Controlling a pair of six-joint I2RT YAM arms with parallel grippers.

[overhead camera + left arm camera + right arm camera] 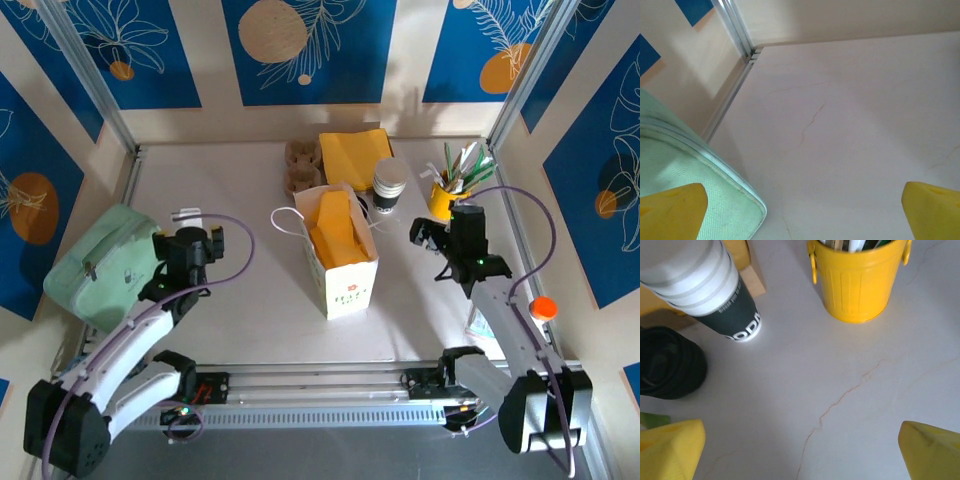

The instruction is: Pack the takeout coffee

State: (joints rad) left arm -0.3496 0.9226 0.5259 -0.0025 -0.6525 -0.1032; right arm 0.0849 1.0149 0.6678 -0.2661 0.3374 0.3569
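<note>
Right wrist: tool [800, 452] spread, cup stack [692, 272], yellow bucket [857, 287]; top external: paper bag [350, 285].

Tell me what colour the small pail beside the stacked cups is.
The pail is bright yellow, seen best in the right wrist view.

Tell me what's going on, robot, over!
Left gripper, right gripper open, empty. Likely coffee, dark lidded cup, beside cup stack, not bagged. Nothing blocks bag.

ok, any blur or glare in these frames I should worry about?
Top external: sharp, even light, soft shadows on the back wall. Left wrist: table crisp, jaws blurred at the bottom corners. Right wrist: same blurred jaws, cup stack soft at its top, mild sheen on the yellow bucket.
</note>
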